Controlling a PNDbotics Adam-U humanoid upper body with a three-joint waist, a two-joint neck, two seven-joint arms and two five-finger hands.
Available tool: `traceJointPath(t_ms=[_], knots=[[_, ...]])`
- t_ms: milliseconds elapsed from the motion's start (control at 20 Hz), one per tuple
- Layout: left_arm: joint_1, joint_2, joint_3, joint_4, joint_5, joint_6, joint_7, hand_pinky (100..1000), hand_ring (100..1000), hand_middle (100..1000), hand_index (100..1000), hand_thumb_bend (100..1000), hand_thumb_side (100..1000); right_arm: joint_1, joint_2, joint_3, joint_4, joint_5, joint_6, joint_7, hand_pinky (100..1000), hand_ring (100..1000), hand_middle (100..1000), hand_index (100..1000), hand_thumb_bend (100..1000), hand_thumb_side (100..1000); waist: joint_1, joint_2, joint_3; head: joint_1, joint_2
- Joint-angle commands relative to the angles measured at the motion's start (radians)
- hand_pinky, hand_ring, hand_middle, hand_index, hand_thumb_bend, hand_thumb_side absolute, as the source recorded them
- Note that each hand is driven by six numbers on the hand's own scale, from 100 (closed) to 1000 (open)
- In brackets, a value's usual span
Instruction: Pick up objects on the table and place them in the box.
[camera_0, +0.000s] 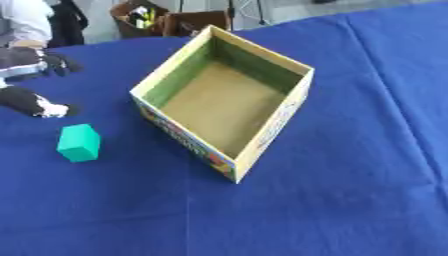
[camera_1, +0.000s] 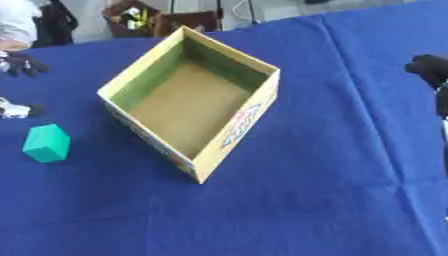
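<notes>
An open cardboard box (camera_0: 262, 145) with a printed outer wall stands in the middle of the blue cloth, turned corner-on, and nothing lies inside it. A teal green block (camera_0: 79, 142) stands on the cloth to the box's left, apart from it. My left hand (camera_0: 54, 62) shows dark at the left edge, well above the block and touching nothing. Below it lies a black shape with a white end (camera_0: 39, 105); whether it belongs to the hand I cannot tell. My right hand (camera_1: 429, 69) is a black shape at the right edge, away from the box.
The blue tablecloth (camera_0: 350, 200) covers the whole table, with folds at the right. Past its far edge stands a brown container (camera_0: 144, 20) holding small items. A person in white (camera_0: 24, 20) is at the far left corner.
</notes>
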Motion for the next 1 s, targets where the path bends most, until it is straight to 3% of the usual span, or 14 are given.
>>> traceJointPath(t_ms=[50,550,1000], knots=[[0.003,0.049,-0.013,-0.043,0.018,-0.124,-0.165,790,835,856,983,629,663,-0.004,-0.006,-0.005,-0.014,-0.003,0.004,-0.001,955,909,728,852,100,838,-0.006,-0.027,0.004,-0.005,0.001],[0.053,0.066,-0.045,-0.087,0.053,-0.109,-0.203,797,837,860,987,641,662,0.005,-0.012,-0.011,-0.014,-0.011,0.004,-0.008,954,908,728,852,100,837,-0.011,-0.041,0.024,-0.015,0.007],[0.078,0.058,-0.064,-0.07,-0.008,-0.108,-0.203,797,836,839,972,610,657,0.003,-0.007,-0.012,-0.014,-0.015,0.007,-0.008,955,909,728,854,100,838,-0.016,-0.043,0.02,-0.018,-0.002]])
